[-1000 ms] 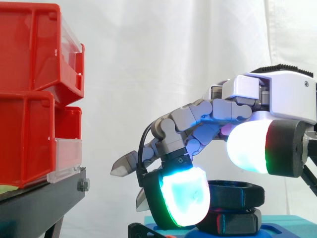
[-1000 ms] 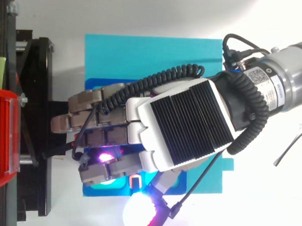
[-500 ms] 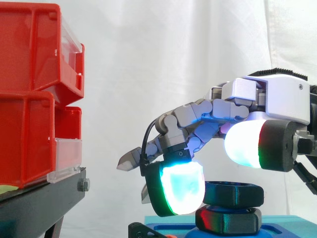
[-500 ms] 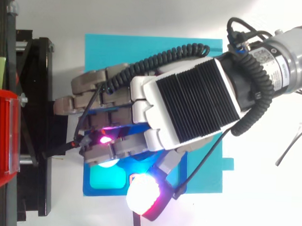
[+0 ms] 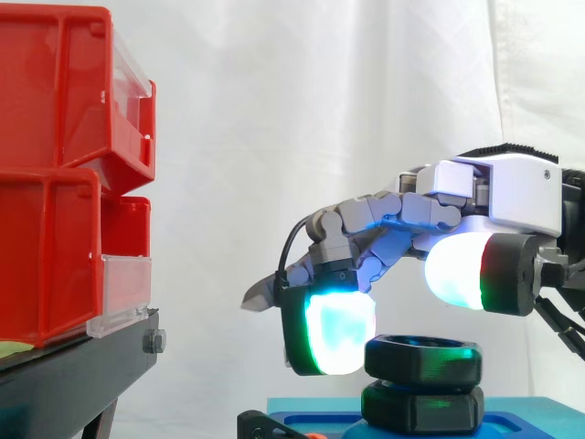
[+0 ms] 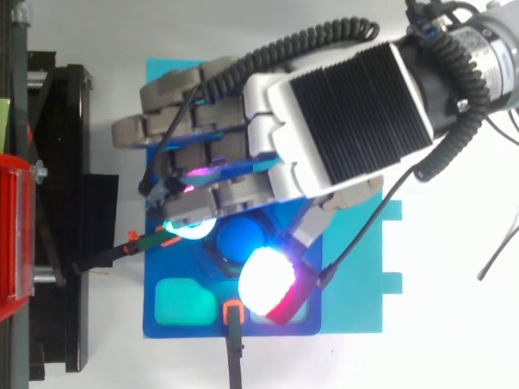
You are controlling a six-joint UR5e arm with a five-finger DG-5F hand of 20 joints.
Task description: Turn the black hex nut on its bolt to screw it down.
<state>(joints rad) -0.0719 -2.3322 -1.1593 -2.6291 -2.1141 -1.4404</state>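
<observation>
Two black hex pieces sit stacked at the lower right of the side view. The upper one is the hex nut. The lower hex piece sits directly under it on the blue fixture; can't tell if that's the bolt head or a second nut. I can't make out a gap between them, so I'd judge the nut is near the bottom of its thread. Verify before you call it done.

The robot hand hangs above the nut and isn't gripping. Its fingers are loosely arched with nothing between the pads. One fingertip pad hangs just beside the nut's left flank; contact unclear. The thumb pad floats above the nut's right rim, clear of it. That spread reads as a release, with the hand backing off from the nut.

In the top view the palm is offset toward the upper right, so a blue round top shows between the two pads. That's probably the bolt end.

The fixture lies on a cyan mat on the bench. The red bins on the black stand at frame left are well apart from the work.

Risk: the pads are thick and the nut is low, so a shallow pinch may slip off the flats.
</observation>
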